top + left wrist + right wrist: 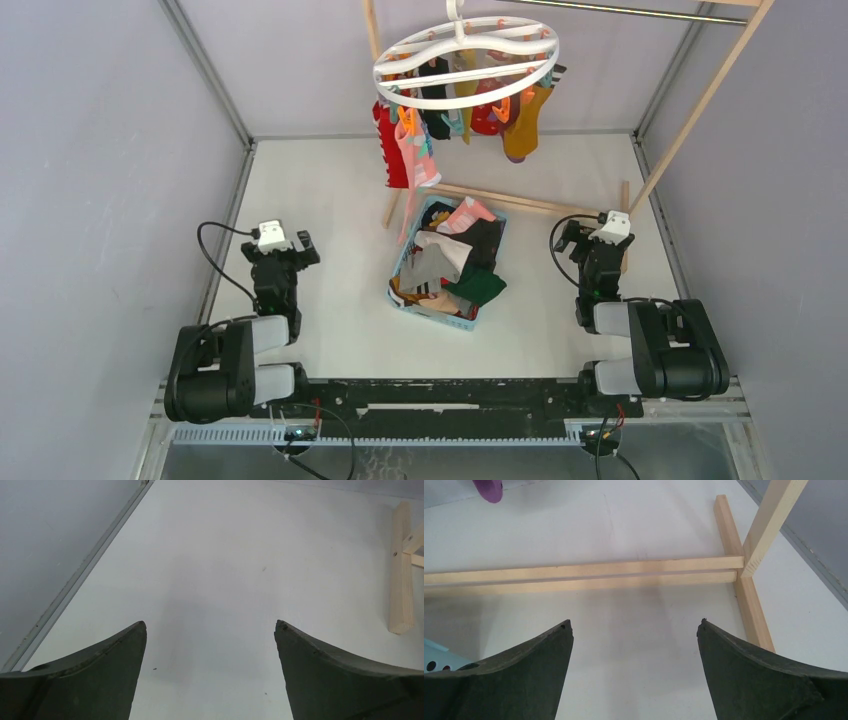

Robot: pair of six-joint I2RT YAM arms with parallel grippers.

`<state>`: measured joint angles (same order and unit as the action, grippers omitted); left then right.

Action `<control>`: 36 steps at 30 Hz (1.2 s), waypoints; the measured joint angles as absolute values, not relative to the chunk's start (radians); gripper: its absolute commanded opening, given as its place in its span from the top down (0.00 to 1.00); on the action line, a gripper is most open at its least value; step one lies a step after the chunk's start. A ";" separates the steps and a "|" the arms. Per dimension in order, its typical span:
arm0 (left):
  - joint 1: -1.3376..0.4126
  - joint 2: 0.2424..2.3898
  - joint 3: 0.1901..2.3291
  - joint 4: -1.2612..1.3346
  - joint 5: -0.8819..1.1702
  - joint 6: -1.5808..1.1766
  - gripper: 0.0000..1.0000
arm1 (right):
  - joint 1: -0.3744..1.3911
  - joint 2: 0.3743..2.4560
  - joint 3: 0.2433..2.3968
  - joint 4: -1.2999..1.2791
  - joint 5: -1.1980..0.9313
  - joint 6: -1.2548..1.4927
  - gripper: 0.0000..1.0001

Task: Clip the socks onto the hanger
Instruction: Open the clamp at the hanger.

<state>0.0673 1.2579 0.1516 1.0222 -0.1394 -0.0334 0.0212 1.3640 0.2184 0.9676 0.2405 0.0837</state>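
Observation:
The white ring-shaped hanger (466, 52) hangs at the back, with several socks clipped under it: red, pink, black and mustard (522, 120). More socks (455, 255) of mixed colours lie piled in the light-blue basket (400, 270) at the table's middle. My left gripper (285, 245) is open and empty, left of the basket, over bare table (210, 625). My right gripper (590, 232) is open and empty, right of the basket, facing the wooden frame's base (634, 622).
The wooden frame's floor bars (584, 574) and upright (769, 520) stand close ahead of my right gripper. A frame foot (401, 570) shows at the right of the left wrist view. Grey walls enclose the table on three sides.

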 measured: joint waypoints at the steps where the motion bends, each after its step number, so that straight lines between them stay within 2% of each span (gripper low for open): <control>1: 0.067 1.258 0.152 1.022 -0.139 -0.033 0.00 | 0.021 1.364 0.218 0.968 0.241 0.084 0.00; 16: 0.067 1.253 0.154 1.010 -0.141 -0.034 0.00 | 0.033 1.349 0.218 0.949 0.257 0.082 0.00; 20: 0.068 1.144 0.253 0.746 -0.147 -0.034 0.00 | 0.096 1.192 0.269 0.746 0.361 0.091 0.00; 23: 0.073 1.045 0.403 0.502 -0.119 -0.028 0.00 | 0.102 1.048 0.344 0.605 0.352 0.142 0.00; 29: 0.081 0.942 0.788 0.012 0.011 -0.025 0.00 | -0.010 0.842 0.385 0.521 -0.019 0.347 0.00; 32: 0.081 0.920 0.944 -0.170 0.088 -0.029 0.00 | -0.027 0.858 0.429 0.519 -0.244 0.450 0.00; 36: 0.081 0.921 1.111 -0.367 0.180 -0.054 0.00 | -0.027 0.927 0.532 0.521 -0.430 0.595 0.00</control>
